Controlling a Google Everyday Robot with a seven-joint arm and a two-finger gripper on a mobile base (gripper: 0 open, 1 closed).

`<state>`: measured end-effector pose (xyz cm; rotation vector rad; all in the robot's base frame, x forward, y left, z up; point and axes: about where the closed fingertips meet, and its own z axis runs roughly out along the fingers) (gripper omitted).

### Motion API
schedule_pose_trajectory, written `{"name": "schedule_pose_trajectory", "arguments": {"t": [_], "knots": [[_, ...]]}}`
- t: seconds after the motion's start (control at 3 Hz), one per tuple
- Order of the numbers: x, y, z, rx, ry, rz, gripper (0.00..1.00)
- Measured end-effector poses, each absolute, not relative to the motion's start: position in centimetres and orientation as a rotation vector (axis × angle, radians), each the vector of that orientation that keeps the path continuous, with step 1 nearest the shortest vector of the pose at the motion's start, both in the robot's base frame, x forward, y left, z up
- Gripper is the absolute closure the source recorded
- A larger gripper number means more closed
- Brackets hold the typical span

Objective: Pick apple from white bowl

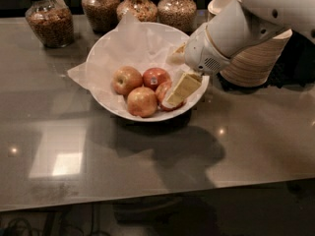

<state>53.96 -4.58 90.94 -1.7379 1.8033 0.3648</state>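
Observation:
The white bowl [101,68] with its crinkled paper lining [135,38] stands at the back middle of the dark table. It holds several apples. The red-orange apple [161,91] lies at the right of the bowl, partly hidden by my near finger. A darker red apple with a sticker [155,76], a yellower apple [126,79] and a pale apple [142,102] lie beside it. My gripper [171,80] reaches in over the bowl's right rim. It is open, with its cream near finger [183,87] lying against the red-orange apple.
Several glass jars of grain [49,18] [177,10] line the back edge behind the bowl. A stack of beige paper bowls [253,58] stands right of the bowl, behind my arm. The table's front edge [147,203] runs across the bottom.

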Motion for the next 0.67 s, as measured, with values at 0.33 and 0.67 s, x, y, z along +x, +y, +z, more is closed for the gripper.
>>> {"name": "schedule_pose_trajectory", "arguments": {"t": [0.33, 0.67], "knots": [[53.8, -4.3, 89.6, -1.740, 1.828, 0.387, 0.24], [53.5, -4.9, 88.3, -1.718, 1.865, 0.402, 0.25]]}}
